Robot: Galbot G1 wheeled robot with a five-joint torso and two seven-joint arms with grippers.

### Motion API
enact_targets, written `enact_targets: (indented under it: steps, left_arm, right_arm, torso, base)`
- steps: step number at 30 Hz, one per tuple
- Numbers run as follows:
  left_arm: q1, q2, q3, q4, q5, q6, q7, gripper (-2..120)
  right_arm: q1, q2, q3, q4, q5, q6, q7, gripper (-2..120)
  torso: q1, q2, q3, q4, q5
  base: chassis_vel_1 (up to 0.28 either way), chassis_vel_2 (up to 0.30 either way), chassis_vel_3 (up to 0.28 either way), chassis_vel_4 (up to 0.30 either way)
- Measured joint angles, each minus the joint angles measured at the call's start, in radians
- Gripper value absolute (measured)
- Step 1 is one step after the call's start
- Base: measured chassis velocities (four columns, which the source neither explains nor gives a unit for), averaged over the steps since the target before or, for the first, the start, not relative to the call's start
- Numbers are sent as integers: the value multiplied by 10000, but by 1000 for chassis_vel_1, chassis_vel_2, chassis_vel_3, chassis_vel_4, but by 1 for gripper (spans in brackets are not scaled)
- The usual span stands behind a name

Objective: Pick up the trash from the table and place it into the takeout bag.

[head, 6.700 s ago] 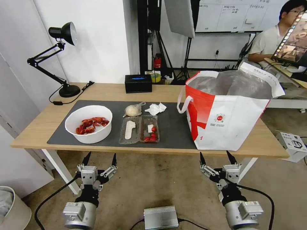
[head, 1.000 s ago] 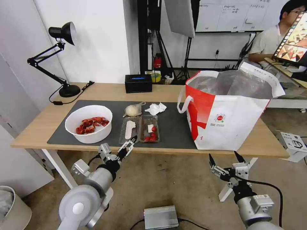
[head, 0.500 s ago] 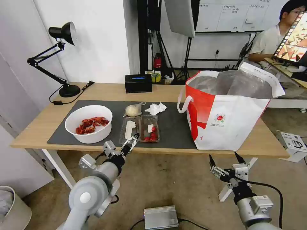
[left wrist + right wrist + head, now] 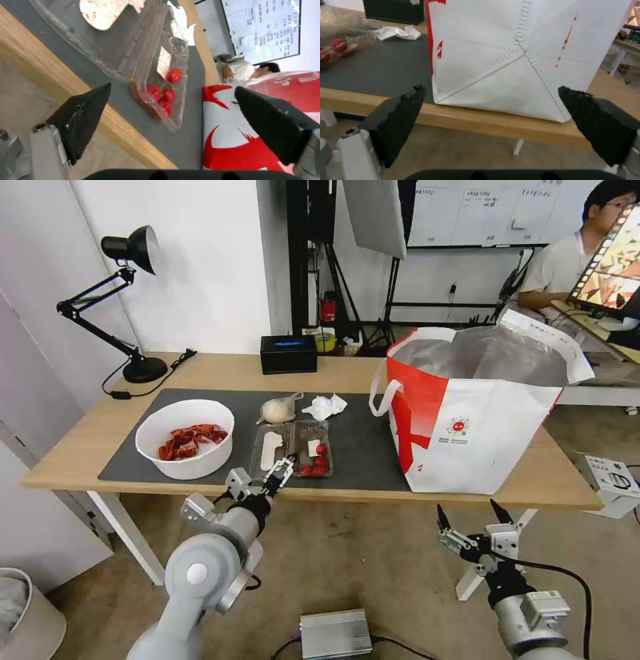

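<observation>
A: From the head view, the left gripper (image 4: pixel 265 481), jaws spread, sits at the bench (image 4: pixel 80 447) edge before the clamshell box (image 4: pixel 291 449); the right gripper (image 4: pixel 470 523) hangs released below the takeout bag (image 4: pixel 477 427).

B: From the left wrist view, the box (image 4: pixel 140 62) looks thin, light and crushable. I'd pinch its near rim gently, level.

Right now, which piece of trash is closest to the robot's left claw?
The clear plastic box with the red bits. The left gripper is open at its near edge; the bowl, tissue and knotted bag sit farther away.
</observation>
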Motion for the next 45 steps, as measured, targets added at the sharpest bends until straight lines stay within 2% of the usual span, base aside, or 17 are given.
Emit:
enact_targets:
  steps: [23, 38, 45]
  left_arm:
    - [-85, -66, 14, 607, 368, -87, 325, 100]
    - [-229, -72, 63, 1076, 959, -511, 836, 100]
    - [-216, -45, 124, 1175, 1297, -847, 1395, 100]
  right_arm:
    - [-14, 121, -4, -59, -69, -6, 19, 100]
    - [10, 164, -64, -182, -87, 26, 20, 100]
    - [76, 170, -94, -300, -69, 36, 26, 100]
  torso:
    - [0, 0, 0, 0, 0]
    - [0, 1, 1, 0, -1]
    - [0, 0, 0, 0, 0]
  base:
    - [0, 0, 0, 0]
    - [0, 0, 0, 0]
    - [0, 0, 0, 0]
